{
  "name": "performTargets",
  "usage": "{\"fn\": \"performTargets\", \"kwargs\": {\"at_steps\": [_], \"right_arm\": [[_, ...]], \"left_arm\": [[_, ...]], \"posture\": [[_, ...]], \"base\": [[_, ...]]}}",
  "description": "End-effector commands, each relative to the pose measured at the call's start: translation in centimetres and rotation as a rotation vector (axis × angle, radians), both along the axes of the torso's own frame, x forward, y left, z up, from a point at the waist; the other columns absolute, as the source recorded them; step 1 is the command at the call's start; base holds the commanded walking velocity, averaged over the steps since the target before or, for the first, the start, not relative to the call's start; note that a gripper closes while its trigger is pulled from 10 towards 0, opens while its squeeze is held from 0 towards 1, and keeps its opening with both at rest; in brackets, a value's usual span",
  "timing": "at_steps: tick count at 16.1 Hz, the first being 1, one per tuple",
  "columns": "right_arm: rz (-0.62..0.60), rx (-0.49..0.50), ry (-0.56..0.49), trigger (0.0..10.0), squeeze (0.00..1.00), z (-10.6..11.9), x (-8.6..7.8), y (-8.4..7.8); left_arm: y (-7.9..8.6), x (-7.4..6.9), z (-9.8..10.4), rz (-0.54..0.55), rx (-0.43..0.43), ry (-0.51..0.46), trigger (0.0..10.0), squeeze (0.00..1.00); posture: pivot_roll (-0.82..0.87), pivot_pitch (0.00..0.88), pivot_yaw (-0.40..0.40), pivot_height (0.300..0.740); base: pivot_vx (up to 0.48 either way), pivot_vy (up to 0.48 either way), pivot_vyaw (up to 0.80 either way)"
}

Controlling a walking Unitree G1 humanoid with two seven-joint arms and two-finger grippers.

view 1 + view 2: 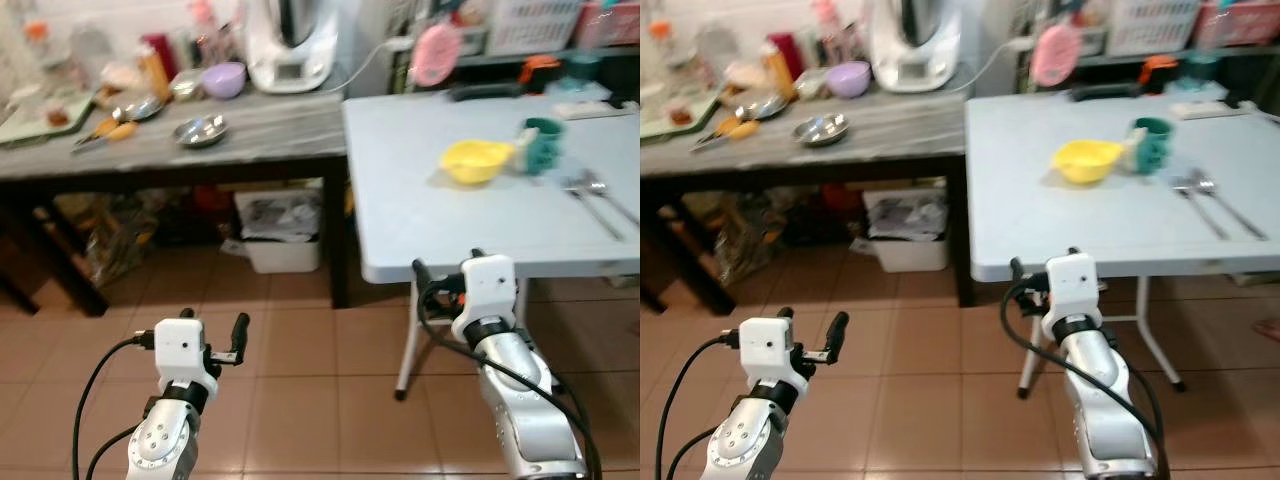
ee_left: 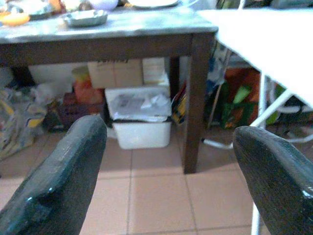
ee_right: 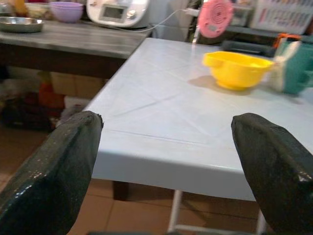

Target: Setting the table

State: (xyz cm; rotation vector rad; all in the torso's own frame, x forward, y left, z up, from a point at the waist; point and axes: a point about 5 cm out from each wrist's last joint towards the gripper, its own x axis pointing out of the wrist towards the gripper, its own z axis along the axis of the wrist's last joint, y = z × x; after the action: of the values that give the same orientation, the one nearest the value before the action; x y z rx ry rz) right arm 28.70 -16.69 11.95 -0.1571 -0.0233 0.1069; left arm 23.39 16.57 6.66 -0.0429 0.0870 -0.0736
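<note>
Both grippers, left [image 1: 238, 338] and right [image 3: 166, 161], gaped empty; bowl [image 1: 474, 161] sat at one o'clock (approach squarely, slowly).

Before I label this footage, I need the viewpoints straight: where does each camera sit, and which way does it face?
Left eye view: on the head, looking forward and down at the white table and grey counter; both silver arms show.
Right eye view: the head's other eye, same scene; left gripper and right gripper show.
Left wrist view: looks along its open fingers toward the white bin under the counter.
Right wrist view: looks between its open fingers across the table.
Shared: both eye views and the right wrist view show the yellow bowl.
</note>
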Motion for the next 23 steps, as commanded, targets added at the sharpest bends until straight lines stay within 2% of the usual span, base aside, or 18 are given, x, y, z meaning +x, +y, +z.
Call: {"fn": "performTargets", "kwargs": {"at_steps": [1,14,20,23], "right_arm": [[0.022,0.011,-0.01,10.0,0.0,0.2,0.1,0.8],[0.02,0.011,-0.015,10.0,0.0,0.1,0.3,1.0],[0.031,0.007,-0.015,10.0,0.0,0.2,0.4,1.1],[0.031,0.008,-0.027,10.0,0.0,0.5,0.8,1.2]], "left_arm": [[0.9,-0.2,-0.2,0.024,0.015,0.016,10.0,0.0],[1.0,-0.1,-0.1,0.02,0.021,0.015,10.0,0.0],[1.2,-0.2,0.1,0.045,0.001,-0.001,10.0,0.0],[1.3,0.6,0.9,0.069,-0.022,-0.032,10.0,0.0]], "posture": [[-0.13,0.002,0.08,0.74],[-0.13,0.0,0.084,0.74],[-0.12,0.003,0.071,0.74],[-0.11,0.001,0.071,0.74]], "base": [[0.0,-0.334,0.0],[0.0,-0.333,0.0],[0.0,0.0,0.0],[0.0,0.0,0.0]]}}
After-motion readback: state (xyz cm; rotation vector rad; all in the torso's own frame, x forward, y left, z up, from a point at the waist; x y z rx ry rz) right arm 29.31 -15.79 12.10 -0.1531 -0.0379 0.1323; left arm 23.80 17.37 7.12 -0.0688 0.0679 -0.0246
